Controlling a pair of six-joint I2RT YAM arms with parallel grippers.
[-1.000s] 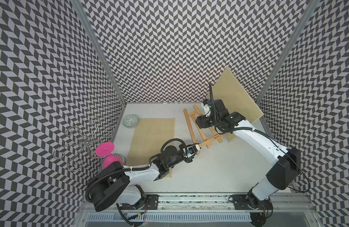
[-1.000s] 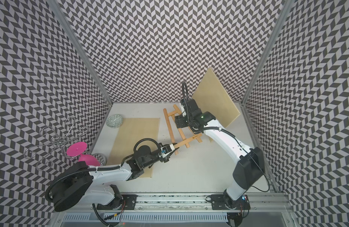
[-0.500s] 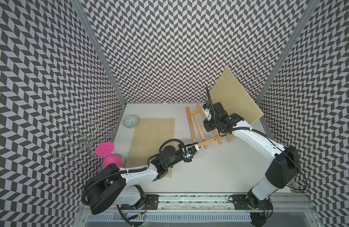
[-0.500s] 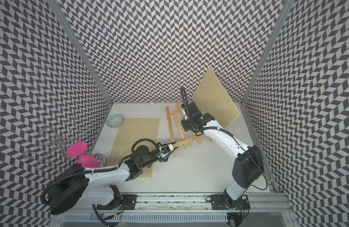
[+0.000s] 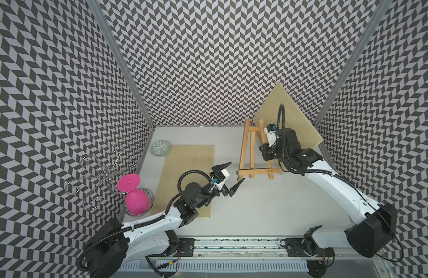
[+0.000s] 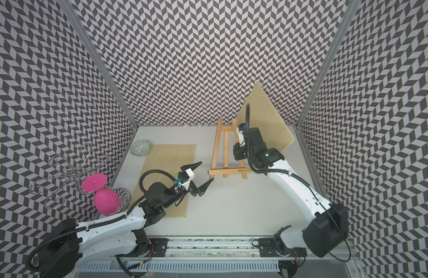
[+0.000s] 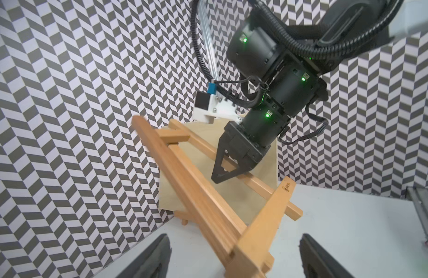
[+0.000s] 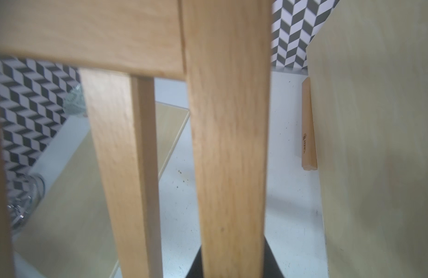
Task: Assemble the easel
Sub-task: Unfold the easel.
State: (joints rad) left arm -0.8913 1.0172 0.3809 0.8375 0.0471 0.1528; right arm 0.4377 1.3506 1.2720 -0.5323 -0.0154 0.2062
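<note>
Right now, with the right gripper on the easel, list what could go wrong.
1. Only the right gripper holds the easel, by one leg; the tilted frame could twist or tip.
2. The open left gripper sits at the ledge end; a careless move may knock it.
3. The leaning board stands close behind the easel; a bump might topple it.

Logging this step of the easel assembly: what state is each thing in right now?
easel: propped up, tilted, not lying flat.
right gripper: shut on the easel.
left gripper: open, empty, beside the easel.
back board: standing tilted behind the easel.
flat board: lying flat.
bowl: upright.
</note>
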